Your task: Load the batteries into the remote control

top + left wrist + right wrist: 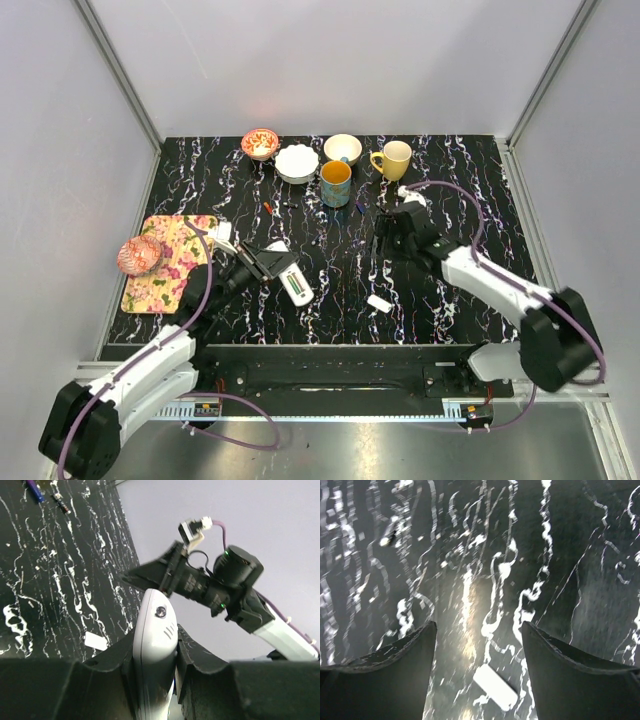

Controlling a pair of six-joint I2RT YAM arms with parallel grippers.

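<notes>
While the left jaws stay out of the action, clamped shut on the remote control, the right jaws are wide open with nothing in them, so I'd call this the fetch-a-battery step. The remote pokes out past the left jaws' tips, and from above its dark slot faces up. It's held up clear of the worktop.

A small white chip lies on the worktop away from the right jaws, touching neither. The remote sits well off to their side.

The next move probably needs the right jaws to go after the small striped cylinder, likely a battery, lying far beyond the left jaws' tips. After that it has to be lined up with the slot.
</notes>
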